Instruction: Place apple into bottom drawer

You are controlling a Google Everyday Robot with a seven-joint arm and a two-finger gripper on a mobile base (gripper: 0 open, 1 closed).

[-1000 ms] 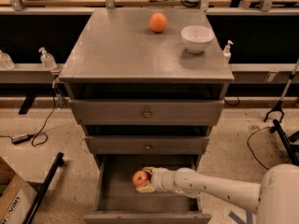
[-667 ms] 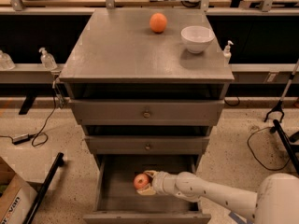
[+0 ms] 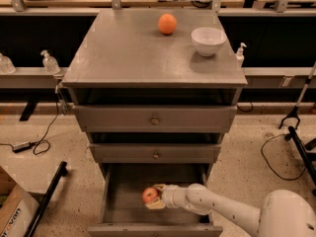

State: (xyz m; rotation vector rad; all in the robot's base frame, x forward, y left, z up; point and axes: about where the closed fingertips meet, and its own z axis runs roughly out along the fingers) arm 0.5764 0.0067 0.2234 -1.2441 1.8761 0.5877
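Gripper (image 3: 157, 197) is sitting inside the bottom drawer (image 3: 123, 207), reaching in from the right, with the apple (image 3: 148, 195) lying between its fingers (touching both, as far as it shows). Middle drawer (image 3: 155, 153) is sitting just above the gripper, top drawer (image 3: 154, 118) above that. Higher still, on the cabinet top (image 3: 123, 53), an orange (image 3: 167, 23) is resting almost straight above the gripper, and a bowl (image 3: 208, 40) is sitting above and to its right. A pump bottle (image 3: 49, 62) is standing far up-left of the gripper, off the cabinet.
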